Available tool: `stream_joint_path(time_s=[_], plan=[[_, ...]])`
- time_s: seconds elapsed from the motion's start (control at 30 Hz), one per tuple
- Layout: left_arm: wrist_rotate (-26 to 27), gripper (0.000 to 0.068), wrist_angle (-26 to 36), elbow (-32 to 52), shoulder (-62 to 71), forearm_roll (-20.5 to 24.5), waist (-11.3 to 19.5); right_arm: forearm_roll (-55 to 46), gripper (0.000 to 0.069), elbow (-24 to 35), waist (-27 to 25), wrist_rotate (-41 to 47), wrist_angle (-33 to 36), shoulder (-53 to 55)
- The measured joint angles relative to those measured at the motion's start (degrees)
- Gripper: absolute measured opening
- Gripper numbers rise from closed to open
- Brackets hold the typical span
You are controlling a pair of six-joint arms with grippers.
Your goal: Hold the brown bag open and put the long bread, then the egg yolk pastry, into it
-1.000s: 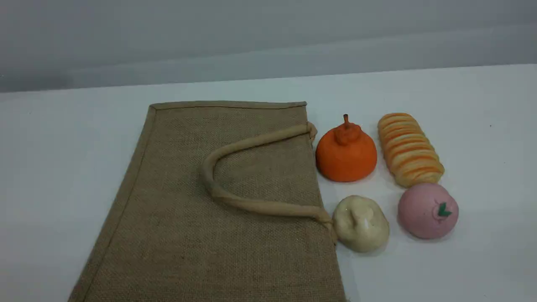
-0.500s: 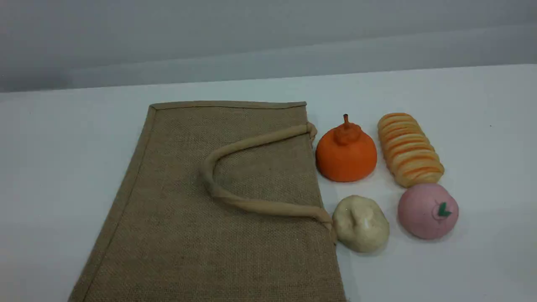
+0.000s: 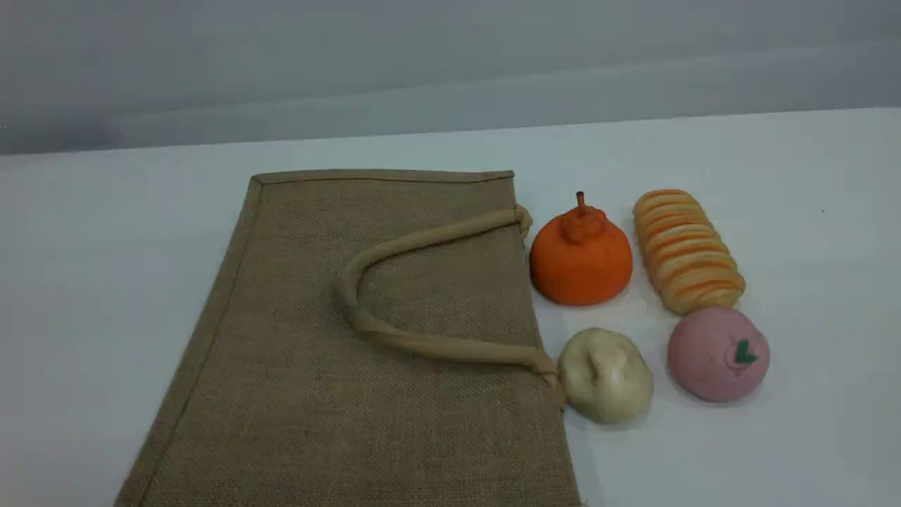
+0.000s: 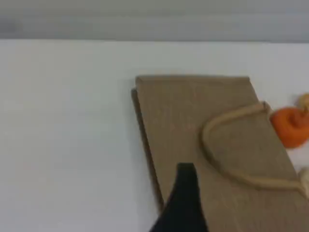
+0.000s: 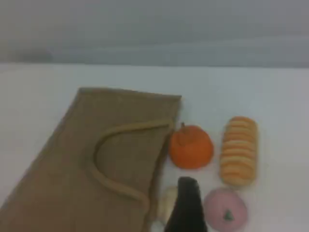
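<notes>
The brown bag lies flat on the white table, its mouth edge toward the right, with one beige loop handle resting on top. Right of the mouth lie the long bread at the back and the egg yolk pastry in front, touching the bag's edge. Neither arm shows in the scene view. The left gripper's dark fingertip hangs high over the bag, holding nothing. The right gripper's fingertip hovers above the foods, partly covering the pastry, with the bread beyond it.
An orange stemmed fruit shape sits between the bag's mouth and the bread. A pink ball with a green leaf mark lies just in front of the bread. The table's far edge runs behind the bag, with a grey wall beyond.
</notes>
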Motion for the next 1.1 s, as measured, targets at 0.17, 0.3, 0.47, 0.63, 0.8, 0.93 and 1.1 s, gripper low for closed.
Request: stream_joint_path(time_s=[0.17, 0.3, 0.47, 0.63, 0.8, 0.93, 1.1], plan=[[-2.87, 0.0567, -2.26, -7.06, 17.79, -1.04, 0.00, 4.92, 0.0510, -0.19, 0.00, -3.01, -8.90, 14.49], [-3.40, 0.0564, -4.87, -11.69, 31.73, -4.44, 0.00, 8.24, 0.0510, -2.96, 0.00, -4.58, -14.52, 25.76], [-0.53, 0.0545, -5.30, -17.76, 48.00, -8.63, -0.10, 10.59, 0.0510, -9.25, 0.00, -6.33, -15.44, 38.69], [2.56, 0.0541, -5.53, -24.14, 62.85, -13.49, -2.59, 12.11, 0.0510, -15.11, 0.00, -7.77, -15.46, 50.01], [3.19, 0.0541, -6.86, -29.66, 73.35, -13.55, -7.17, 14.45, 0.0510, -17.06, 0.00, -9.80, -15.83, 57.45], [0.45, 0.0541, -7.78, -31.80, 78.50, -13.33, -9.54, 15.32, 0.0510, -17.06, 0.00, -11.12, -16.35, 60.24], [-1.37, 0.0541, -7.92, -31.68, 82.35, -12.26, -12.25, 15.32, 0.0510, -17.06, 0.00, -11.79, -16.35, 60.81]])
